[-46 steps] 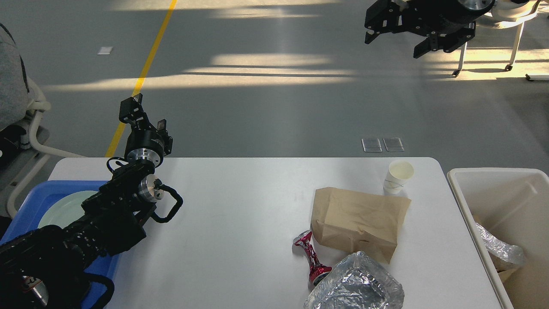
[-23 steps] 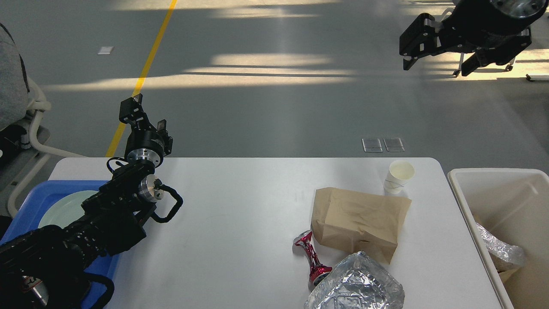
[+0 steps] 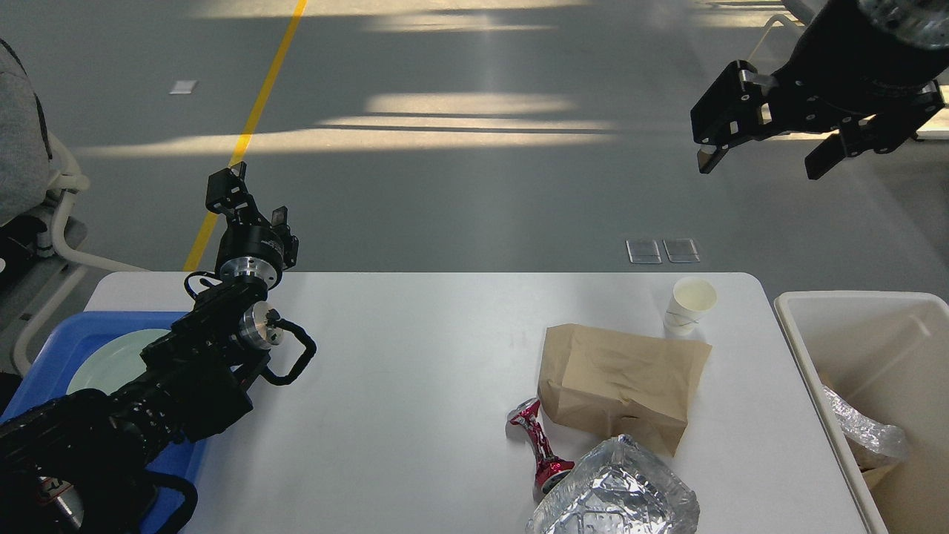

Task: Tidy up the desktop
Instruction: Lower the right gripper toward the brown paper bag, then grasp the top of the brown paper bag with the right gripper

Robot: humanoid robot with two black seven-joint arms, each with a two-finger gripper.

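Table is filling the lower view, white and stiff; nothing to grip there, I am only clearing it. One white bin is standing at its right, one blue tray at its left. On the right half: one brown paper bag, light, probably creasing if pinched at an edge; one crumpled foil piece, soft; one crushed red can; one paper cup, crushable. My right fingers are hanging wide apart, empty, high above. My left fingers are also parted, holding nothing.
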